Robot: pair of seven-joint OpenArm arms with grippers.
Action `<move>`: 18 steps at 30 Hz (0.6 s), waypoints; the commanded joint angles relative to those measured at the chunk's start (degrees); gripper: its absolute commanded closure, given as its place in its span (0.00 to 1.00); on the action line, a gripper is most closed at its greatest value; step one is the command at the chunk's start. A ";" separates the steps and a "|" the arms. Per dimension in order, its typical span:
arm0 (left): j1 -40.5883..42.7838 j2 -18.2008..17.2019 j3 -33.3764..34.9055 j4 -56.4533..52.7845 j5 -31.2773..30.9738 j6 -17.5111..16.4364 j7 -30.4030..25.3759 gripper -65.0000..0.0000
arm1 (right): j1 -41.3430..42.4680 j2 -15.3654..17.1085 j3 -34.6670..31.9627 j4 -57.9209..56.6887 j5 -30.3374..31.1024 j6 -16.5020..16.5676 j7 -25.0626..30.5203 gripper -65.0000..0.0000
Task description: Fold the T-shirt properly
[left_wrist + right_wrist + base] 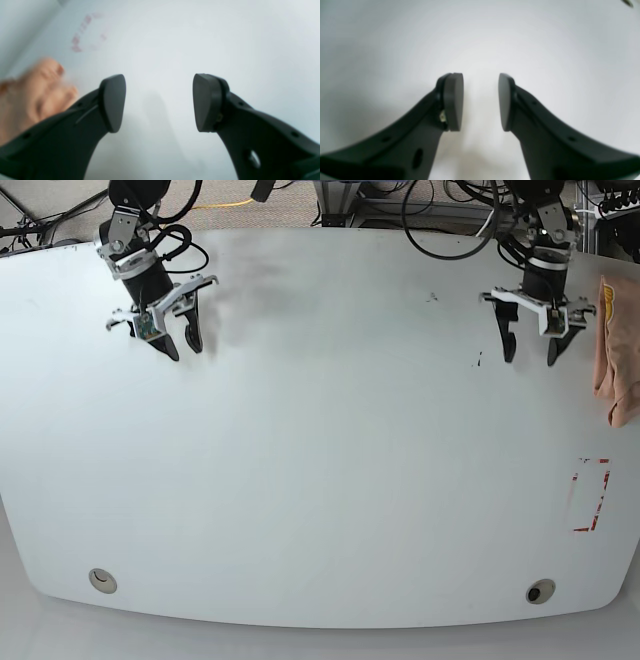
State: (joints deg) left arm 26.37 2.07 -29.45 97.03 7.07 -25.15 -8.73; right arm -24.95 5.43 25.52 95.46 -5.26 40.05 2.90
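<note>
The peach T-shirt (614, 350) lies bunched at the table's far right edge in the base view; it shows blurred at the left of the left wrist view (37, 92). My left gripper (530, 352) hangs open and empty above the table, just left of the shirt and apart from it; its jaws stand wide apart in the left wrist view (159, 102). My right gripper (178, 343) is open and empty at the table's far left; in the right wrist view (480, 102) only bare table lies below it.
The white table (320, 460) fills the base view. A red dashed rectangle (590, 495) is marked near the right edge and shows faintly in the left wrist view (87, 32). Two round holes (102, 580) sit near the front edge. Cables run behind the table.
</note>
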 commanded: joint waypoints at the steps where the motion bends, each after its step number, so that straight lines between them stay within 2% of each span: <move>1: 2.68 1.67 0.05 3.05 -0.79 0.14 -2.83 0.41 | -3.05 0.41 0.37 1.46 4.07 -0.18 2.95 0.66; 6: 14.82 6.59 0.05 6.83 -0.79 0.14 -3.44 0.41 | -13.95 0.59 0.55 3.13 11.72 -0.27 3.30 0.67; 12: 28.88 6.93 0.57 8.77 -1.66 0.14 -3.53 0.41 | -26.08 0.24 0.37 3.48 17.17 -0.27 8.93 0.67; 18: 39.52 6.93 0.84 6.48 -12.48 0.14 -3.71 0.41 | -36.19 -3.19 0.11 1.11 17.52 -0.05 13.94 0.67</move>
State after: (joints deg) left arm 63.75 8.99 -28.51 104.07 -3.16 -25.04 -11.11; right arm -58.85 3.01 25.47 97.34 11.40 39.18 14.13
